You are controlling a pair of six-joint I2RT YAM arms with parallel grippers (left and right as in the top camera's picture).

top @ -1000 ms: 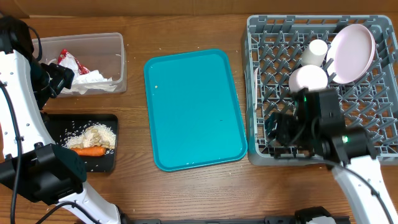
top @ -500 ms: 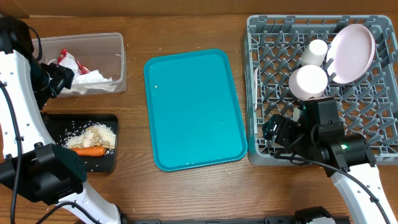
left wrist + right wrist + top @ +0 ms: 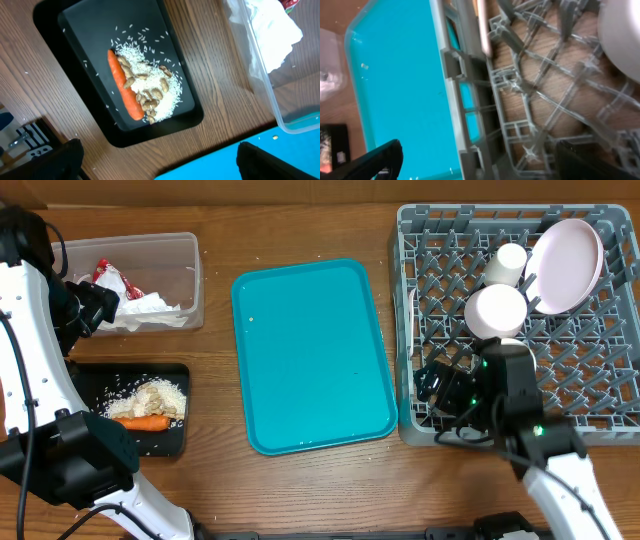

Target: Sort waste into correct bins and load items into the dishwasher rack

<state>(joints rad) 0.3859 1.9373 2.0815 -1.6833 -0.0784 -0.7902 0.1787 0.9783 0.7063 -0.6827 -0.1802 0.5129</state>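
Well: left tool (image 3: 157, 152) and right tool (image 3: 477, 150) wide; wrapper (image 3: 108, 277) print unreadable.

An orange carrot (image 3: 124, 86) lies against rice and peanuts (image 3: 150, 89) in the black tray (image 3: 82, 37), beside the clear tub (image 3: 262, 86).

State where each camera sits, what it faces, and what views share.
Overhead: above the table, looking straight down; left arm and right arm show.
Left wrist: faces down on black tray, carrot, clear tub; left pincer tips show.
Right wrist: faces dishwasher rack edge; right pincer tips show.
Shared: teal tray, in all three.
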